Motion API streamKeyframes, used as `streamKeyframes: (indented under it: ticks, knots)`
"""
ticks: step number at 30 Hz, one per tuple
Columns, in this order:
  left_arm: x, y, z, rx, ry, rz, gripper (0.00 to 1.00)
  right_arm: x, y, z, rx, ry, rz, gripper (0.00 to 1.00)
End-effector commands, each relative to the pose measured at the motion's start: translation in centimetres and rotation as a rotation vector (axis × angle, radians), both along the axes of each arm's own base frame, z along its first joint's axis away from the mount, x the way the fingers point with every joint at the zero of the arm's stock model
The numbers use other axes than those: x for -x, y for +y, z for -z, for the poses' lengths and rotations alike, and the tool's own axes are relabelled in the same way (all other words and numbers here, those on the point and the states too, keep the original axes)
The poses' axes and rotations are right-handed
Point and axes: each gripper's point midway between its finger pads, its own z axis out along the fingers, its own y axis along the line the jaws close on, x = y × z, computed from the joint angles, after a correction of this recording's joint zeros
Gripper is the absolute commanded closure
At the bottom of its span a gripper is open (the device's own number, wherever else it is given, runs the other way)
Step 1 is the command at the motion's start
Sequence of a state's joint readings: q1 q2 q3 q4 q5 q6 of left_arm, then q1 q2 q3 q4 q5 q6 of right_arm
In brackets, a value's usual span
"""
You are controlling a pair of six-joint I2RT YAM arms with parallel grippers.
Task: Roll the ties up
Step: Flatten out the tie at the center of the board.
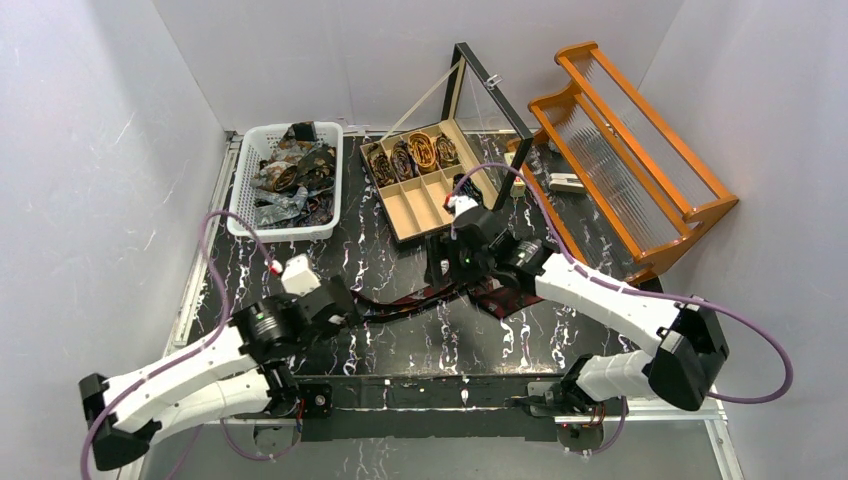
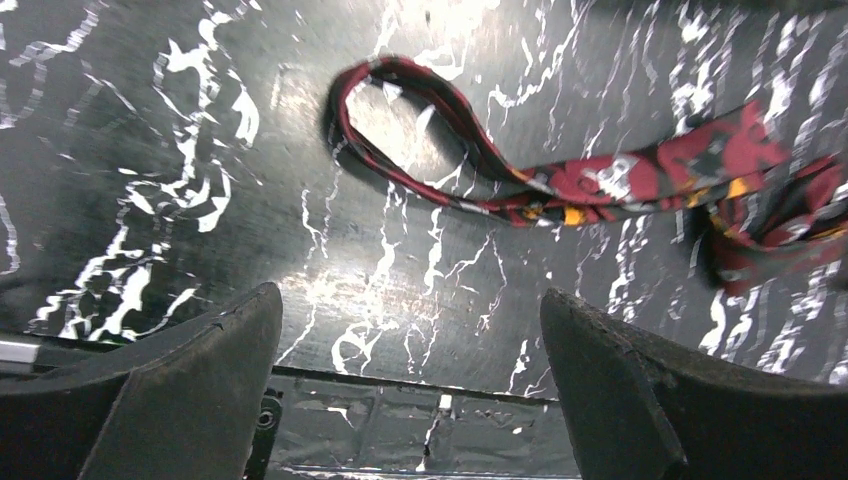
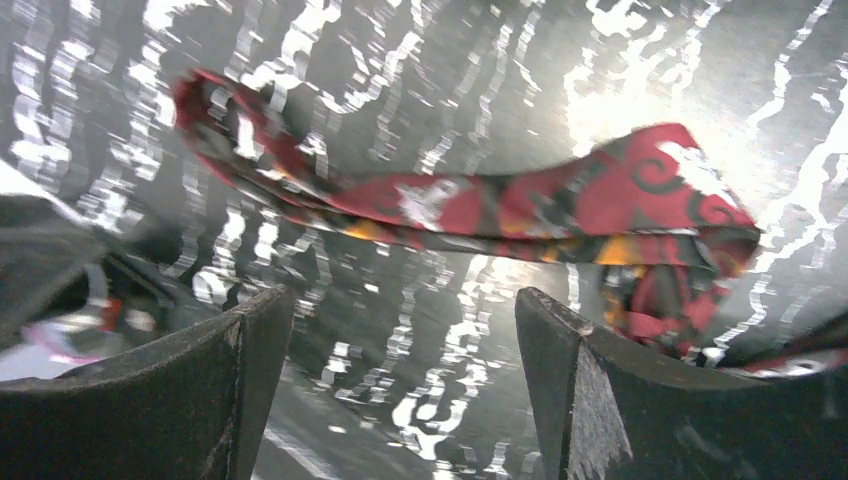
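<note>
Both the left end effector (image 2: 410,330) and the right end effector (image 3: 405,340) gape wide and empty near the limp red-and-black patterned fabric necktie (image 2: 600,185) sprawled on the black white-veined desk (image 2: 150,200); soft, light, probably slippery, it seems best pinched at its narrow looped end.

Bare tabletop (image 1: 400,352) up front, red tie (image 2: 620,180) across centre, basket (image 1: 283,232) and box (image 1: 425,200) behind
</note>
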State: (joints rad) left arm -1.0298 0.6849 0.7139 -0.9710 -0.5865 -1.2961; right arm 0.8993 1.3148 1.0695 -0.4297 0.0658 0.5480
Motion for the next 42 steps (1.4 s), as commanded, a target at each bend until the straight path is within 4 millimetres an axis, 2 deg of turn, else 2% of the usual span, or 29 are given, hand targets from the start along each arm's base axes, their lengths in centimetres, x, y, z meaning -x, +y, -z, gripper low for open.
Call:
streamKeyframes:
  ticks: [1, 5, 8, 11, 14, 20, 26, 29, 34, 37, 40, 42]
  knots:
    - [-1.4, -2.0, 0.8, 0.008, 0.047, 0.006, 0.02, 0.6, -2.9, 3.0, 0.156, -0.132, -0.158, 0.10]
    - [-2.7, -1.8, 3.4, 0.178, 0.184, -0.033, 0.02, 2.0, -0.1, 2.7, 0.058, -0.416, -0.561, 0.02]
    - [-3.7, -1.9, 4.2, 0.301, 0.255, -0.044, 0.02, 2.9, 1.9, 2.1, 0.032, -0.559, -0.770, 0.01]
    - [-4.6, -1.9, 4.6, 0.322, 0.297, -0.040, 0.02, 3.2, 3.9, 3.1, 0.036, -0.677, -0.943, 0.02]
    - [-5.4, -1.6, 4.9, 0.314, 0.318, -0.058, 0.02, 4.4, 5.4, 5.0, 0.115, -0.713, -1.144, 0.04]
    - [-5.5, -0.8, 6.4, 0.329, 0.378, -0.118, 0.02, 4.7, 7.1, 7.4, 0.109, -0.727, -1.271, 0.05]
    - [-5.6, -0.6, 6.6, 0.341, 0.374, -0.140, 0.02, 2.8, 8.5, 9.3, 0.146, -0.758, -1.226, 0.10]
    - [-5.3, -0.2, 6.6, 0.320, 0.378, -0.138, 0.02, 2.0, 8.8, 10.9, 0.177, -0.727, -1.212, 0.18]
    - [-4.9, 0.4, 6.4, 0.292, 0.379, -0.149, 0.02, 2.5, 8.7, 12.8, 0.170, -0.664, -1.215, 0.41]
    - [-4.8, 0.7, 6.7, 0.283, 0.380, -0.167, 0.02, 2.4, 8.5, 13.2, 0.174, -0.651, -1.186, 0.60]
    - [-4.6, 0.6, 7.0, 0.300, 0.386, -0.189, 0.02, 2.5, 8.4, 12.8, 0.162, -0.631, -1.140, 0.88]
    - [-4.9, 0.1, 7.0, 0.338, 0.380, -0.199, 0.02, 3.1, 8.5, 12.5, 0.162, -0.638, -1.119, 0.96]
